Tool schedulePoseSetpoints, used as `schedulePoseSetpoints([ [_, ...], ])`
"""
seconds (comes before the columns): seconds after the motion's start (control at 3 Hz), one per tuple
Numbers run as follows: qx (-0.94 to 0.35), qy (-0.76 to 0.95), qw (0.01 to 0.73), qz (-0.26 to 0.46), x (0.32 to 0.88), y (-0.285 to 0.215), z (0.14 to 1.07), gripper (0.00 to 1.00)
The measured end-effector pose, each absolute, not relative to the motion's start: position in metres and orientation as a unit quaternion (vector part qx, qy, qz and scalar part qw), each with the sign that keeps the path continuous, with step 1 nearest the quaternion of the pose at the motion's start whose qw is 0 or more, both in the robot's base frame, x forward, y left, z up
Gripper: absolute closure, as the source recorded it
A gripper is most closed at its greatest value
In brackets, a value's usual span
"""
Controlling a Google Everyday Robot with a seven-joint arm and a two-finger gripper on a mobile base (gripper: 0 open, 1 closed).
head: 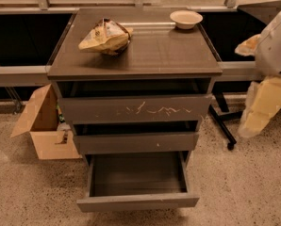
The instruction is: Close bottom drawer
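The bottom drawer is the lowest of three dark grey-brown drawers in the cabinet. It is pulled well out, and its shallow box is open and empty. Its plain front faces me near the lower edge of the view. The plain middle drawer and the white-scratched top drawer each stand slightly out. My arm hangs at the right edge, white above and cream below. My gripper is to the right of the cabinet above middle-drawer height, clear of all the drawers.
A crumpled snack bag and a pale bowl sit on the cabinet top. An open cardboard box stands on the floor to the left. Black chair or stand legs lie to the right. The floor is speckled.
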State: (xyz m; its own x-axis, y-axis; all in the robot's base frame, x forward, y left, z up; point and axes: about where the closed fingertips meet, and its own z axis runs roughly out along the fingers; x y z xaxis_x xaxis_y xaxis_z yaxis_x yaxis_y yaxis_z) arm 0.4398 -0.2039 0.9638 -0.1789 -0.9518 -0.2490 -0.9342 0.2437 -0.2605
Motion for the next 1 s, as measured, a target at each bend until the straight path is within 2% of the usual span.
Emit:
schedulePoseSetpoints([
  [0.67, -0.649, 0.713, 0.248, 0.090, 0.445, -0.143, 0.880, 0.00],
  [1.0, -0.649, 0.713, 0.248, 0.090, 0.445, -0.143, 0.880, 0.00],
])
